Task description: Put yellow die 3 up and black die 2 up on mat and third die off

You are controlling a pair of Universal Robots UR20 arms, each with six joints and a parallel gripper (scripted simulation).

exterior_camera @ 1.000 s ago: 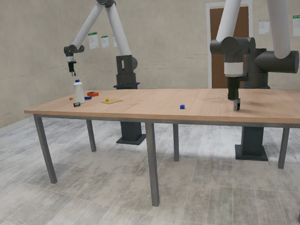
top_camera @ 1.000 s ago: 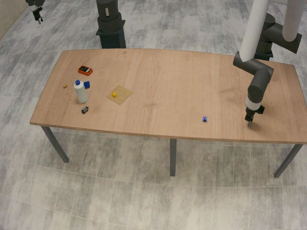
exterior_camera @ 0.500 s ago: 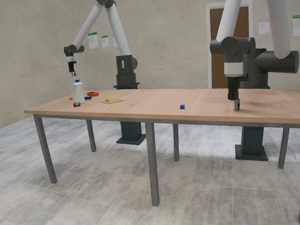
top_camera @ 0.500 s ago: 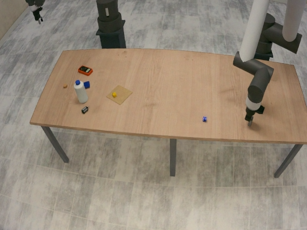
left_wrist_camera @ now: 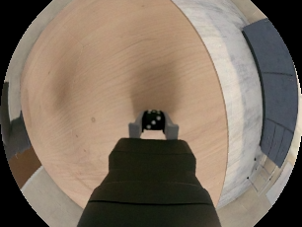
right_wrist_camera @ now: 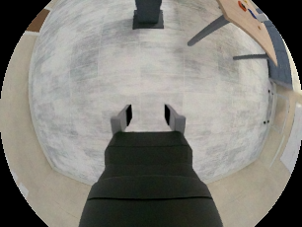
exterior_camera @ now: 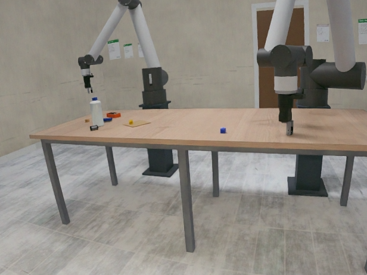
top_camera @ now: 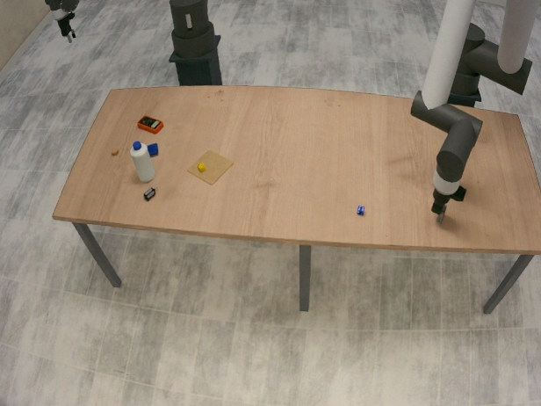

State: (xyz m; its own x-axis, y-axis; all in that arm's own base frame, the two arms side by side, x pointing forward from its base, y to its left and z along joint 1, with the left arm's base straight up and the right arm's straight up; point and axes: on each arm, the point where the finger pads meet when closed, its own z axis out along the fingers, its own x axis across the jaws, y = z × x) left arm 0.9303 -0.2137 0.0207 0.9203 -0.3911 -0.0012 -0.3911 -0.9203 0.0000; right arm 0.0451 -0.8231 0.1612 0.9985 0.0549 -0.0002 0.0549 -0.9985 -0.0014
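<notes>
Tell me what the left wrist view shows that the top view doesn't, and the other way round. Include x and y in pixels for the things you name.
Only left wrist: the black die point(left_wrist_camera: 153, 119), between the fingers of the left pincer point(top_camera: 441, 215) point(exterior_camera: 289, 131) point(left_wrist_camera: 153, 117).
Only top: among others, the yellow die point(top_camera: 201, 167) point(exterior_camera: 131, 122) on the mat point(top_camera: 220, 164) point(exterior_camera: 140, 123), and the blue die point(top_camera: 360, 211) point(exterior_camera: 223, 130).
Both: the left pincer, part of the table top point(top_camera: 285, 154) point(exterior_camera: 184, 125) point(left_wrist_camera: 99, 74) point(right_wrist_camera: 254, 32) and floor point(top_camera: 263, 351) point(exterior_camera: 134, 223) point(left_wrist_camera: 232, 74) point(right_wrist_camera: 148, 79).

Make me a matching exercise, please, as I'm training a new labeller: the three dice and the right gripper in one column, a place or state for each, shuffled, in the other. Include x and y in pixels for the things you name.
1. Yellow die point(top_camera: 201, 167) point(exterior_camera: 131, 122)
2. Black die point(left_wrist_camera: 153, 121)
3. Blue die point(top_camera: 360, 210) point(exterior_camera: 223, 130)
4. Right gripper point(top_camera: 71, 37) point(exterior_camera: 90, 90) point(right_wrist_camera: 148, 115)

A. Off the mat point(top_camera: 220, 164) point(exterior_camera: 141, 123), away from both grippers
B. Open, nothing between its fingers
C. On the mat
D. Between the left gripper's point(top_camera: 441, 215) point(exterior_camera: 289, 128) point(left_wrist_camera: 153, 126) fingers

Pairs: 1-C, 2-D, 3-A, 4-B
</notes>
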